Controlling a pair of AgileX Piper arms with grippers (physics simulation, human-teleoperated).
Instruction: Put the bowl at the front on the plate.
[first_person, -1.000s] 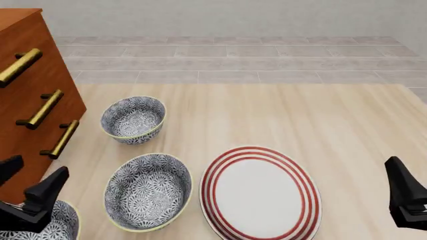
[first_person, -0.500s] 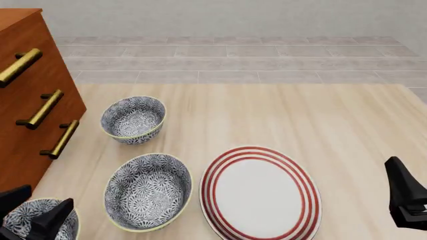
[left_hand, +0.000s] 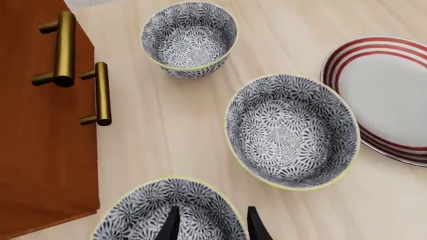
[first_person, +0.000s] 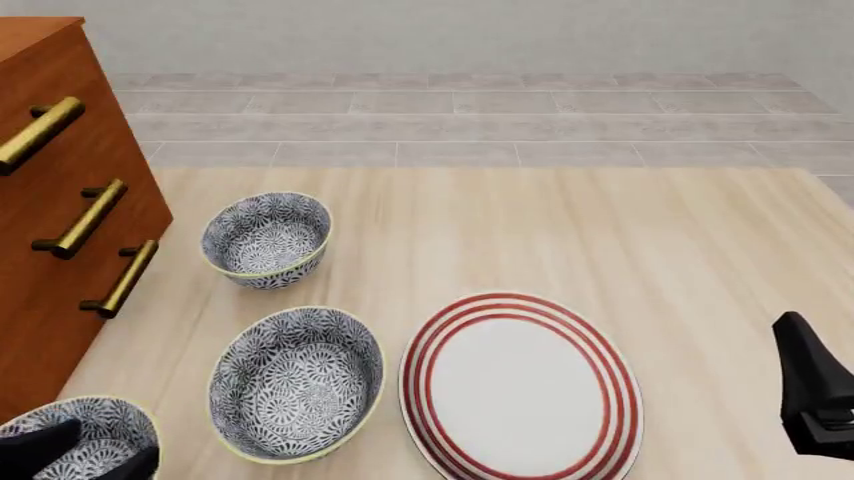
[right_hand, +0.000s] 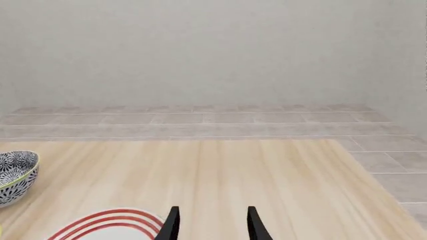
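wall (right_hand: 200, 50): plain pale grey | floor (first_person: 454, 125): grey tiles in rows | table (first_person: 641, 240): light wood grain | cabinet (first_person: 54, 200): orange-brown wood, left of table, brass bar handles (first_person: 87, 218) | light: even, soft

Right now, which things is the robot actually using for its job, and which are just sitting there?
For the job:
front bowl
plate
left hand, over the front bowl

Just sitting there:
middle bowl
far bowl
wooden drawers
right hand, away from the bowls
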